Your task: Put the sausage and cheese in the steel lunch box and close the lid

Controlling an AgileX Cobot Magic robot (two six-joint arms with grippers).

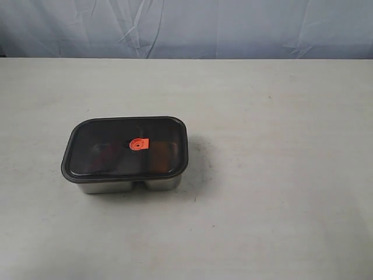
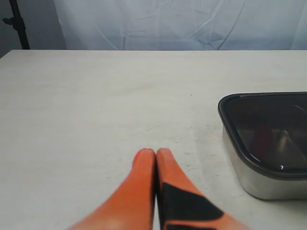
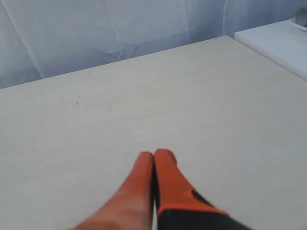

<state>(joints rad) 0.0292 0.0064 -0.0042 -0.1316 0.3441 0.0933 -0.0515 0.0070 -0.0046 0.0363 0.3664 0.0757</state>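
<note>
1. Since nothing looks left to carry, the left claw (image 2: 156, 152) hangs clenched and empty over bare table (image 1: 280, 175), near the lunch box (image 1: 125, 185) but apart from it.
2. Left of the table's middle, clear of every edge, the box wears its dark lid (image 1: 105, 137) squarely, so it is probably closed.
3. Through the lid, a dim reddish shape, likely the sausage (image 2: 263, 136), lies in the wider compartment. A faint orange tint in the narrower one may be the cheese (image 1: 158, 153).
4. Well apart, the right claw (image 3: 153, 154) is clenched on nothing.
</note>
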